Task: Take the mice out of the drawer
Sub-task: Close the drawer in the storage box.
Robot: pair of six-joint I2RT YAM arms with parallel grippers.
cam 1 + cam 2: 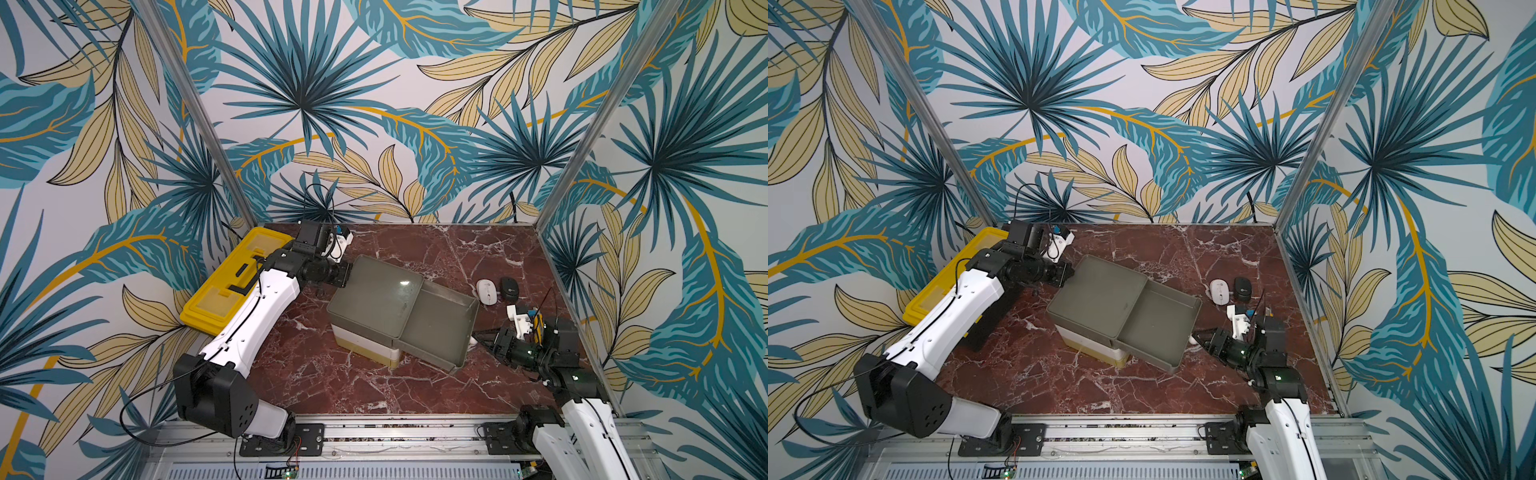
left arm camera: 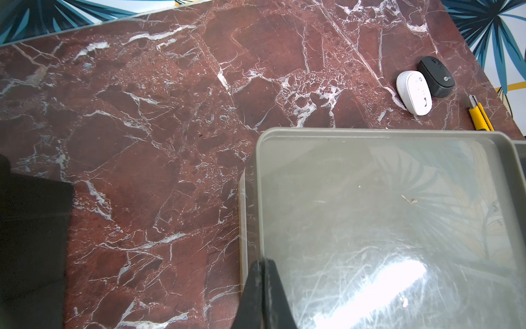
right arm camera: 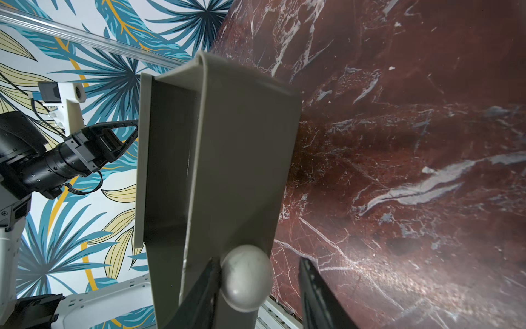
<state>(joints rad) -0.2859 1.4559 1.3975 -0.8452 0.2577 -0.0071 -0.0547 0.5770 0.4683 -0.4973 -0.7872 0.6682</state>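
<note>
A white mouse (image 1: 486, 291) (image 1: 1220, 291) (image 2: 414, 92) and a black mouse (image 1: 510, 287) (image 1: 1243, 288) (image 2: 437, 76) lie side by side on the marble table, right of the drawer unit. The grey drawer (image 1: 436, 328) (image 1: 1154, 328) (image 3: 242, 171) stands pulled out, and its visible floor is bare. My right gripper (image 1: 476, 336) (image 3: 259, 260) is open around the drawer's round knob (image 3: 246, 277); one finger touches it and the other stands apart. My left gripper (image 1: 351, 273) (image 2: 263, 260) is shut and empty, with its tips at the left edge of the unit's grey top (image 1: 374, 299).
A yellow-black utility knife (image 2: 479, 114) lies on the table near the two mice. A yellow case (image 1: 224, 286) leans at the table's left edge under my left arm. Patterned walls close the table on three sides.
</note>
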